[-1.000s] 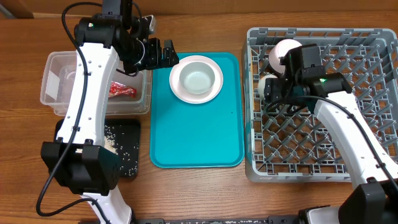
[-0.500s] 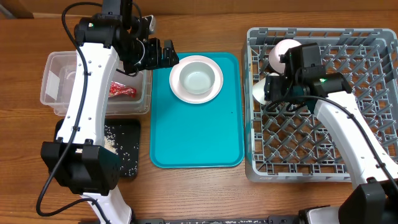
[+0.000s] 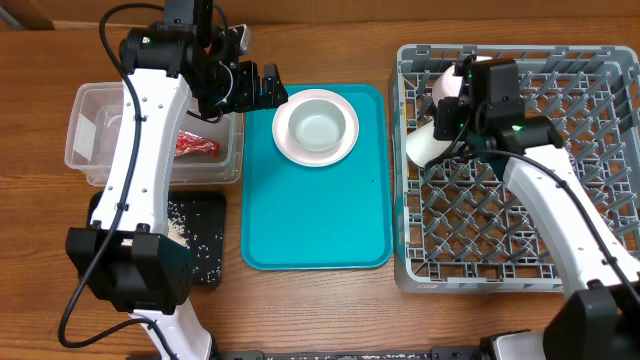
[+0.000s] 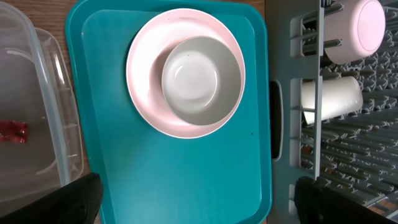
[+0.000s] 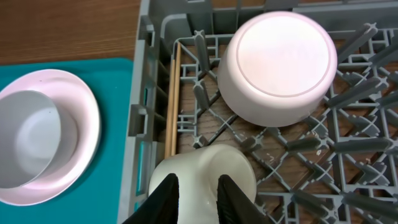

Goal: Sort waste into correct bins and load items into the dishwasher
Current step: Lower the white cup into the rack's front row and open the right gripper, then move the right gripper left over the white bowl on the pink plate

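In the near half of the dish rack [image 3: 400, 200] the peg rows are bare, leaving open room for dishes. At its far left wall the cup [image 5: 199, 163] lies on its side, wholly inside the rim. The right gripper [image 5: 199, 193] has its jaws close together just above the cup; I cannot tell whether they pinch it. Crowding pegs could snag them. Just beyond sits the upturned bowl [image 5: 277, 65]. Left of the rack, the left gripper [image 4: 199, 205] hovers beside the plate [image 4: 146, 93], jaws wide and empty.

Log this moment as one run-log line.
left gripper: open, over teal tray | right gripper: jaws narrow, over cup | cup: on its side in rack | bowl: on plate
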Controlling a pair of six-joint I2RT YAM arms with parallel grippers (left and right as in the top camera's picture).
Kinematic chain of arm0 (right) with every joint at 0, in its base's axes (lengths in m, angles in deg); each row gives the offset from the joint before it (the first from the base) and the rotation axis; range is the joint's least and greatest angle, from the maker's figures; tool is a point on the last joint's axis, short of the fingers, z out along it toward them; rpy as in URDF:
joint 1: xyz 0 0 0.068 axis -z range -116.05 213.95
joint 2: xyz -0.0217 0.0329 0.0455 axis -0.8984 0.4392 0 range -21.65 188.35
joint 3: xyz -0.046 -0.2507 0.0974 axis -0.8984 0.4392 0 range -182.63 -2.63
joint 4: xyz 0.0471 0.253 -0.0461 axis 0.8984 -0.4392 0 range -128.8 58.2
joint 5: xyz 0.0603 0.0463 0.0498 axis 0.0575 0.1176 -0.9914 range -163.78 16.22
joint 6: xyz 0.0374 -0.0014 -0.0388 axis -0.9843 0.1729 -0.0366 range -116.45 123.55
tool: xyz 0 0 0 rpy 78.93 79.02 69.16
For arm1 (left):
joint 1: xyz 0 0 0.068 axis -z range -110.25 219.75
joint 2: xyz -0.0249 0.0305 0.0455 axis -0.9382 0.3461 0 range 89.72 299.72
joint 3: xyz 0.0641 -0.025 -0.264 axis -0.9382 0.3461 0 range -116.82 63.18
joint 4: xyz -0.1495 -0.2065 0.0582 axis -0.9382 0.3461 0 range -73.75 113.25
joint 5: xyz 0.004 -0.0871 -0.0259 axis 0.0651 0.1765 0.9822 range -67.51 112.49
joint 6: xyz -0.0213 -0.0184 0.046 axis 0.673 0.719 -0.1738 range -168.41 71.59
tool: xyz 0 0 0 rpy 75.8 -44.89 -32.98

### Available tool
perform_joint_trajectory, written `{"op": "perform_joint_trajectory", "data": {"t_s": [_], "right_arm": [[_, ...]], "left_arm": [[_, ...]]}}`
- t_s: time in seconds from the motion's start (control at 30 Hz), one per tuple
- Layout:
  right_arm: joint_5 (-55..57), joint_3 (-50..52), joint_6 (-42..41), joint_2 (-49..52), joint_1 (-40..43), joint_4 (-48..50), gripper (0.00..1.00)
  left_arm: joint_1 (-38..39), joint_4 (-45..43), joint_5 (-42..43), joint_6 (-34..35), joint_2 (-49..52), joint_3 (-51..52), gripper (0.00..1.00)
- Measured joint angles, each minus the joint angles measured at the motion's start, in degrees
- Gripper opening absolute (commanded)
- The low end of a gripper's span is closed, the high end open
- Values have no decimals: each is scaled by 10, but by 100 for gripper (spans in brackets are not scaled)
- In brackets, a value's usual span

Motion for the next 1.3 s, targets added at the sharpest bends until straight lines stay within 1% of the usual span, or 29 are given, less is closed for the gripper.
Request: {"op": "perform_joint_trajectory", "data": {"t_s": [0.23,0.3,0.6,0.73,0.97,1.03,1.2,1.3], "right_arm": [[7,0,-1,75,0,17,24],[9,-1,-2,80,-1,19,23],[-24,-5,-2,56,0,-42,26],[-54,-5,-2,39,1,-71,30],[-85,-2,-2,-13,0,-76,35],[-108,-2,-2,-28,0,-72,35],[-227,-2,-3,-35,0,-44,36],[-271,-2,-6,-35,-6,-28,37]], "left_arm": [[0,0,0,0,0,0,100],[0,0,0,0,0,0,100],[0,0,0,0,0,0,100],[0,0,0,0,0,0,100],[0,0,0,0,0,0,100],[0,0,0,0,0,0,100],[0,0,0,0,0,0,100],[0,0,0,0,0,0,100]]}}
